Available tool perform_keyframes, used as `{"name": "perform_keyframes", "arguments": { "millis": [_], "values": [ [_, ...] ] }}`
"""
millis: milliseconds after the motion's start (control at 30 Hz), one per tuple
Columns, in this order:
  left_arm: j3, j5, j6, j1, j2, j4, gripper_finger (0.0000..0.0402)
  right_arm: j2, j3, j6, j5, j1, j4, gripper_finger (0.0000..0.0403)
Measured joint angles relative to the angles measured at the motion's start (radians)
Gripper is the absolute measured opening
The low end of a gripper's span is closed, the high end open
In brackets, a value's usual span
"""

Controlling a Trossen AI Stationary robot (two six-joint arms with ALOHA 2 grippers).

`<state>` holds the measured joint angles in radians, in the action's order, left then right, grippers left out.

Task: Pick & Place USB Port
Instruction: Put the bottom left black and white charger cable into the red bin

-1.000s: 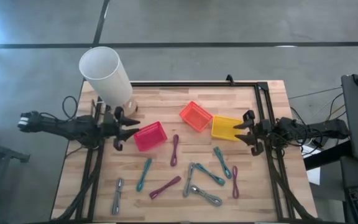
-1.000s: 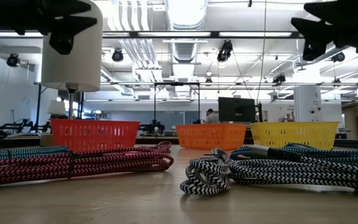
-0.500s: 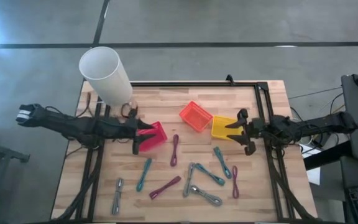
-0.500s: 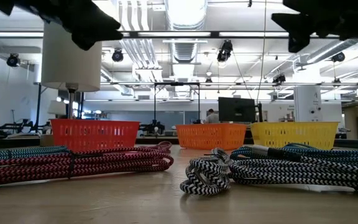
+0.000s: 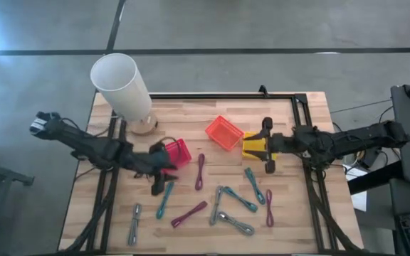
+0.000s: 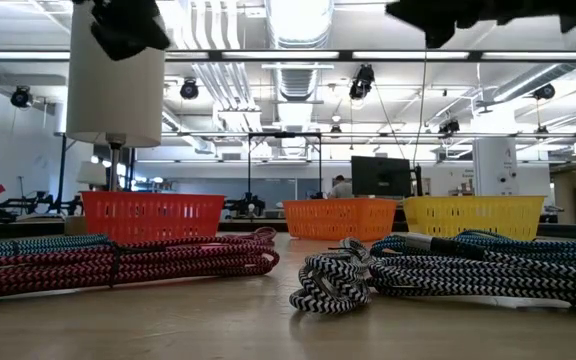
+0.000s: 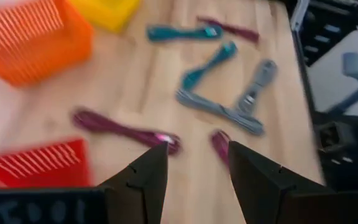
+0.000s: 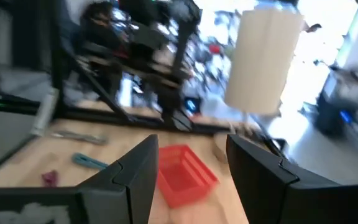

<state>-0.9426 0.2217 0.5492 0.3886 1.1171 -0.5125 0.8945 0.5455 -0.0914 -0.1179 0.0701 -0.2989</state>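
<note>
The left arm [image 5: 84,146] reaches in high from the table's left edge, stretched toward the middle, with its gripper [image 5: 161,178] over the wood just beside the red basket [image 5: 177,152] and above a teal cable [image 5: 164,200]. Its fingers [image 7: 143,180] stand apart with nothing between them. The right arm [image 5: 347,139] comes in from the right edge, roughly level, and its gripper [image 5: 267,146] hangs over the yellow basket [image 5: 253,146]; its fingers [image 8: 135,171] are also apart and empty.

The cables lie loose on the front half of the table: a maroon cable [image 5: 200,171] near the centre, a second maroon one [image 5: 188,214] nearer the front edge, a grey cable [image 5: 134,223] toward the front-left corner, and a mixed cluster [image 5: 232,206] of teal and grey ones toward the front right, with a short maroon cable [image 5: 269,208] beside it. No cable is held, and from above the baskets look empty. An orange basket [image 5: 223,133] sits tilted between the red and yellow ones. A tall white cylinder [image 5: 122,86] on a round base stands at the back-left corner.

The table [image 5: 290,235] is pale wood planking with a dark frame [image 5: 219,95] along its back and sides. Across the table the low view looks into a large workshop with ceiling ducts [image 6: 298,20], strip lights and a dark monitor [image 6: 380,176].
</note>
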Motion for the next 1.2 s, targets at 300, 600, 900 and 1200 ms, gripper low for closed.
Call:
{"name": "perform_keyframes", "arguments": {
  "millis": [300, 600, 900, 1200],
  "values": [
    [-0.027, -0.071, 0.614, 0.182, 0.137, -0.125, 0.0167, 0.157, 0.186, -0.02, -0.103, -0.054, 0.296, 0.0187],
    [0.002, -0.303, 1.155, 0.299, 0.289, -0.183, 0.0167, 0.301, 0.285, -0.134, -0.104, -0.063, 0.296, 0.0187],
    [0.002, -0.551, 1.372, 0.348, 0.423, -0.267, 0.0167, 0.39, 0.384, -0.179, -0.103, -0.063, 0.294, 0.0187],
    [0.002, -0.562, 1.413, 0.358, 0.523, -0.263, 0.0167, 0.472, 0.442, -0.234, -0.103, -0.064, 0.297, 0.0187]
  ]
}}
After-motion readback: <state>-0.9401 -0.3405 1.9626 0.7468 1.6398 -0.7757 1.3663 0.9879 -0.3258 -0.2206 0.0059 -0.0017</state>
